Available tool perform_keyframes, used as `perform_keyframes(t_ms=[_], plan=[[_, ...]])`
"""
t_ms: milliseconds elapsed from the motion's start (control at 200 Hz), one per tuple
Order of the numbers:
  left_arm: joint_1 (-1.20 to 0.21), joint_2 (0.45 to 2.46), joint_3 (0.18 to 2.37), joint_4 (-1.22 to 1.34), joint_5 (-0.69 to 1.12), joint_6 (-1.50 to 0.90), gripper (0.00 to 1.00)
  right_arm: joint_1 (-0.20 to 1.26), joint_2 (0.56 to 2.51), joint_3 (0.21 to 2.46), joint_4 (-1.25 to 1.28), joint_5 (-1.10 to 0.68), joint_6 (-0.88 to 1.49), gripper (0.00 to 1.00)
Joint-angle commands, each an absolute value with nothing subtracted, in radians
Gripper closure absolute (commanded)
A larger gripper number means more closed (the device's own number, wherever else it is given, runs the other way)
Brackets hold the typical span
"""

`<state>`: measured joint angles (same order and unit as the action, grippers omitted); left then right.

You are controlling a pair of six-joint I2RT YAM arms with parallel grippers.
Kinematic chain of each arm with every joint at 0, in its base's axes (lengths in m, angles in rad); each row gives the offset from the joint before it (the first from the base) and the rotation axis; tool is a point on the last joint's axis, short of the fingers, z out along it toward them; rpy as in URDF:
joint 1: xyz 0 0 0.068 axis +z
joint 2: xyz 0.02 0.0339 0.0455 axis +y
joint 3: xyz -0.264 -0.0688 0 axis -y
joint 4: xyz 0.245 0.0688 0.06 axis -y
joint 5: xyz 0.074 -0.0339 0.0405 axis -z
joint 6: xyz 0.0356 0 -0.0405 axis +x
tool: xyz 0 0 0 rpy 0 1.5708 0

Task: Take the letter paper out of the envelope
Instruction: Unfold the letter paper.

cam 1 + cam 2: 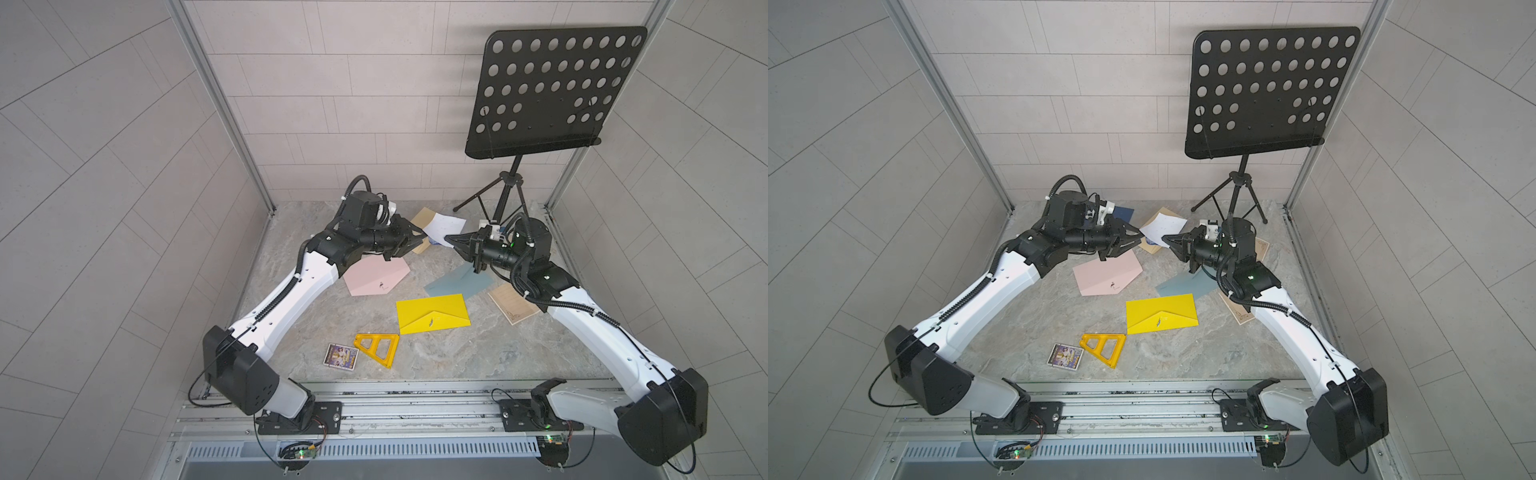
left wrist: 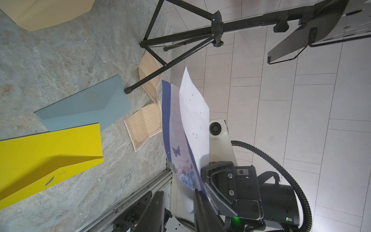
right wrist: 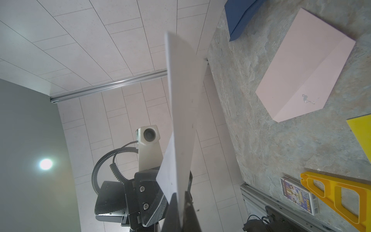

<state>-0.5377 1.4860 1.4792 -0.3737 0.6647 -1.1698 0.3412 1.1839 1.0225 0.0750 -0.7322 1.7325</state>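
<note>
The letter paper, white with a blue flowered border, hangs in the air at the back of the table, free of any envelope. My right gripper is shut on its edge, and the sheet rises from the closed fingers. My left gripper faces it from the other side with its jaws apart; the paper's corner hangs by one finger. A navy envelope lies behind my left wrist. A tan envelope lies under the held sheet.
A black music stand rises at the back right, its legs on the table. Pink, grey-blue and yellow envelopes lie mid-table. Tan lined paper lies under my right arm. An orange triangle and a card box sit near the front.
</note>
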Motion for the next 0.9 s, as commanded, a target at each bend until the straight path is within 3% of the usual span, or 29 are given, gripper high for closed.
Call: perform_keyframes(t_ms=[0,130,275,435,720,895], plan=[[-0.547,1.504,1.501,-0.372,0.673,-1.158,0.68,0.352,1.185,1.036,0.12,-0.72,1.76,1.0],[-0.557,1.509,1.502,-0.365,0.673,-1.16,0.64,0.359,1.192,1.038,0.137,-0.716,1.77,1.0],[-0.558,1.507,1.503,-0.364,0.672,-1.161,0.49,0.365,1.199,1.038,0.143,-0.713,1.775,1.0],[-0.56,1.501,1.496,-0.346,0.673,-1.173,0.39,0.369,1.197,1.032,0.151,-0.702,1.782,1.0],[-0.565,1.502,1.478,-0.324,0.674,-1.181,0.41,0.381,1.21,1.022,0.222,-0.687,1.835,1.0],[-0.566,1.505,1.463,-0.258,0.654,-1.207,0.62,0.396,1.221,1.026,0.251,-0.688,1.856,1.0]])
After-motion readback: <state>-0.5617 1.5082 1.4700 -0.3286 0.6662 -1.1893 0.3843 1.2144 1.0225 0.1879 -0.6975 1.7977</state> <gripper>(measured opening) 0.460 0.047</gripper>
